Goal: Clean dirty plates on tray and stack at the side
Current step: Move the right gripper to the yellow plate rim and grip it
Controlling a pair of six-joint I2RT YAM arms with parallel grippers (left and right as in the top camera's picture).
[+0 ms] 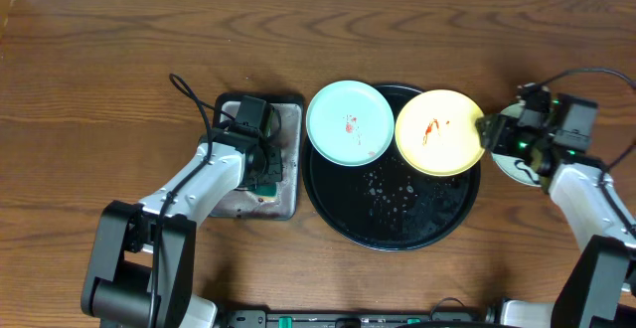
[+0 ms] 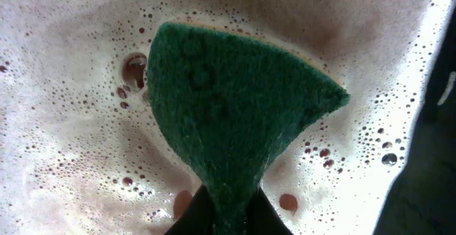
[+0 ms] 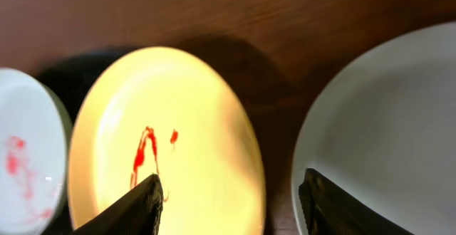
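Observation:
The black round tray (image 1: 393, 231) sits mid-table. A pale blue plate (image 1: 348, 121) with a red smear rests on its upper left rim. A yellow plate (image 1: 439, 132) with red sauce lies on its upper right rim. A third pale plate (image 1: 517, 169) lies on the table under my right arm and shows in the right wrist view (image 3: 385, 121). My right gripper (image 1: 487, 132) is open around the yellow plate's (image 3: 171, 135) right edge. My left gripper (image 1: 263, 174) is shut on a green sponge (image 2: 228, 100) in foamy water.
The rectangular grey metal tray (image 1: 286, 109) left of the black tray holds soapy, reddish foam (image 2: 64, 85). Water drops lie on the black tray's floor. Cables trail from both arms.

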